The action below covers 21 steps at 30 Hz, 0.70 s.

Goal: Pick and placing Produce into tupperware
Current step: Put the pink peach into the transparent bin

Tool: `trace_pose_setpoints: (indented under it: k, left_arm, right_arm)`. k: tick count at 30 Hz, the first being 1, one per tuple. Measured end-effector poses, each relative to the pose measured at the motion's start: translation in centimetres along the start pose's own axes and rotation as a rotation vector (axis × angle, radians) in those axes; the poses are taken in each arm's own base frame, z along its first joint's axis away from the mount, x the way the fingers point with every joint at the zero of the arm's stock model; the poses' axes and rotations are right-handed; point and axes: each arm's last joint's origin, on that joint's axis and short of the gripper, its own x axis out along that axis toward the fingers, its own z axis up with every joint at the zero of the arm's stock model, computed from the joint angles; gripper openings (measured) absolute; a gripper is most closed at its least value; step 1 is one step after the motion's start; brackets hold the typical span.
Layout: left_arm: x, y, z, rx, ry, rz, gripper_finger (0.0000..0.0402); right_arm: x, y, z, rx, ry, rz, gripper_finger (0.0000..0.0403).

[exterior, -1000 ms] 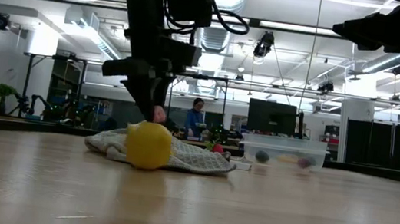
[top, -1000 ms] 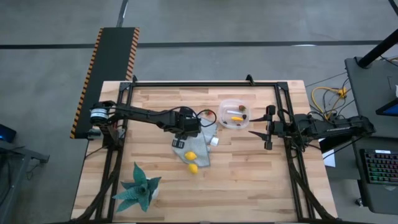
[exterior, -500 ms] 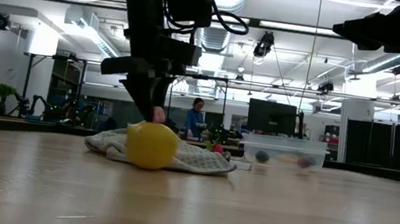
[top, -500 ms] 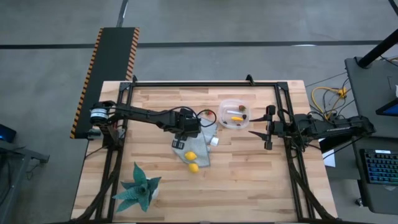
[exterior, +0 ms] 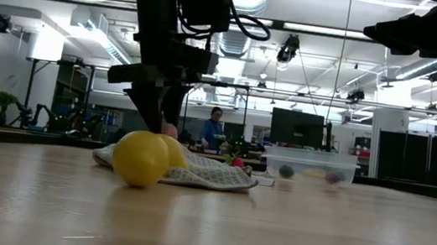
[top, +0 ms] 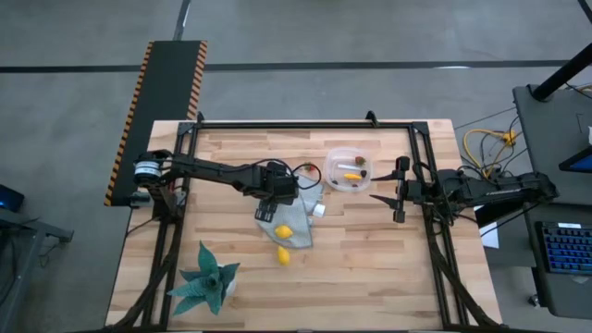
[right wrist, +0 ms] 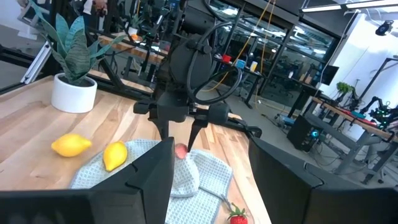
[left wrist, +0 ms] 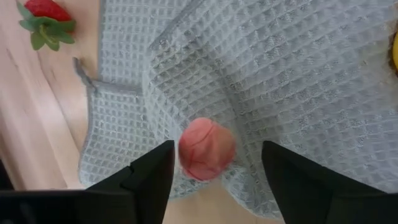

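Hovering over the grey-blue cloth (top: 289,215), the left gripper (left wrist: 205,163) stands parted around a pink piece (left wrist: 206,149), gripping nothing. One lemon (top: 284,232) lies on the cloth, another (top: 283,254) at its six o'clock; the tupperware (top: 351,169) sits at two o'clock. The right gripper (top: 374,197) waits open.

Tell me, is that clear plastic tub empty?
No. The tupperware already holds a few small pieces, a yellow-orange stick among them.

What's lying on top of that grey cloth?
On the cloth: one lemon and a pink piece between the open left gripper's fingers. Anything under the cloth is hidden.
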Motion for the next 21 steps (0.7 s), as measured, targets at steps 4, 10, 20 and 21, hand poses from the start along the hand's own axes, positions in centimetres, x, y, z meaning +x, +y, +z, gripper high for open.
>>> trace_pose_setpoints:
  k: [4, 10, 20, 21]
  left_arm:
    - [-0.02, 0.16, 0.03, 0.000, 0.011, 0.051, 0.0230]
    - [0.16, 0.27, -0.12, 0.002, 0.019, 0.069, 0.0230]
    - [0.16, 0.33, -0.02, -0.001, 0.009, 0.075, 0.0230]
    - [0.16, 0.33, -0.01, -0.002, 0.008, 0.075, 0.0230]
  right_arm:
    - [0.00, 0.01, 0.00, 0.000, 0.000, 0.000, 0.0199]
    - [0.00, 0.00, 0.00, 0.000, 0.000, 0.000, 0.0199]
    - [0.00, 0.00, 0.01, 0.000, 0.000, -0.001, 0.0199]
    - [0.00, 0.00, 0.00, 0.000, 0.000, -0.001, 0.0199]
